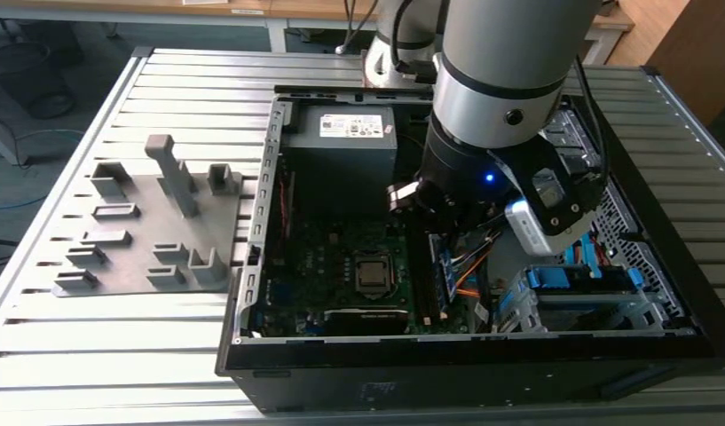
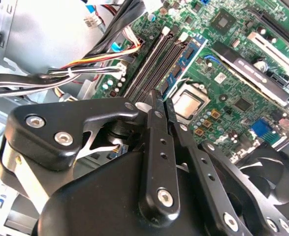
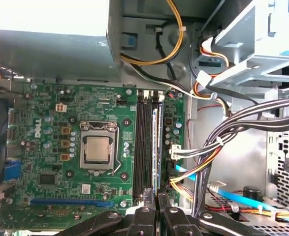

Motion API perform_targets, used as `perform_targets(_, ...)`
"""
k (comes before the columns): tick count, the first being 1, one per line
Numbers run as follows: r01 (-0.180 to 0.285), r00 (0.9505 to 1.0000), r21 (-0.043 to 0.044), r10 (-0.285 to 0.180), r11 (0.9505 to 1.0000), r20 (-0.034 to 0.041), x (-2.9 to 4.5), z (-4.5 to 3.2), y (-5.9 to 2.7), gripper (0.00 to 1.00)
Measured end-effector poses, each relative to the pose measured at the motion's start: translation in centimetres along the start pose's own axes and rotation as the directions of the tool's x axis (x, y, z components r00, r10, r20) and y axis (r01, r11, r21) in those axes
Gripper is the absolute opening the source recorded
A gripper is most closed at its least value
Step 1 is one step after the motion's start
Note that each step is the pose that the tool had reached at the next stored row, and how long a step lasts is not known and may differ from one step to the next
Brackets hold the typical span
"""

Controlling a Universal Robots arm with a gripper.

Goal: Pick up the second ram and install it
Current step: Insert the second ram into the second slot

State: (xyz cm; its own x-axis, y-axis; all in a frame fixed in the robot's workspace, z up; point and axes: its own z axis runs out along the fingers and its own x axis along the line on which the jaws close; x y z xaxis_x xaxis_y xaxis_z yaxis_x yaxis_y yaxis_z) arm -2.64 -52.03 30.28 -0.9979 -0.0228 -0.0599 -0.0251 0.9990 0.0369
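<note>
Gripper (image 3: 157, 199) clenched, tips meeting over near end of ram (image 3: 155, 147) | ram upright in slot between CPU (image 3: 98, 150) and cables (image 3: 208, 152), near motherboard (image 3: 46, 98) edge | seemingly pressing down to seat it, not carrying

One computer case (image 1: 457, 377), one motherboard (image 3: 46, 128), one processor (image 3: 98, 150), one grey fixture tray (image 1: 143, 226).

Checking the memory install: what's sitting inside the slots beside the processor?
Two blue memory sticks stand in slots; the slots nearer the processor look empty. The claw covers one end of them.
</note>
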Motion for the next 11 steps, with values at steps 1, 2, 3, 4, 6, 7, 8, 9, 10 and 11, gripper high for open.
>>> perform_targets(1, -0.001, 1.0000, 0.0001, 0.001, 1.0000, 0.0000, 0.00, 0.00, 0.00, 0.14)
perform_targets(2, -0.001, 1.0000, 0.0001, 0.001, 1.0000, 0.0001, 0.00, 0.00, 0.00, 0.14)
perform_targets(3, 0.000, 1.0000, 0.0000, 0.000, 1.0000, 0.0001, 0.00, 0.00, 0.00, 0.14)
perform_targets(4, 0.011, 0.9999, -0.0006, -0.011, 0.9999, -0.0004, 0.00, 0.00, 0.01, 0.14)
perform_targets(6, 0.024, 0.9997, -0.0011, -0.024, 0.9997, -0.0008, 0.01, 0.01, 0.01, 0.14)
perform_targets(7, 0.023, 0.9997, -0.0011, -0.023, 0.9997, -0.0009, 0.01, 0.02, 0.00, 0.14)
perform_targets(8, 0.018, 0.9998, -0.0009, -0.018, 0.9998, -0.0008, 0.00, 0.02, 0.00, 0.14)
perform_targets(9, 0.012, 0.9999, -0.0006, -0.012, 0.9999, -0.0005, 0.00, 0.03, 0.00, 0.14)
perform_targets(10, 0.009, 1.0000, -0.0004, -0.009, 1.0000, -0.0004, 0.00, 0.03, 0.00, 0.14)
perform_targets(11, 0.008, 1.0000, -0.0004, -0.008, 1.0000, -0.0003, 0.00, 0.03, 0.00, 0.14)
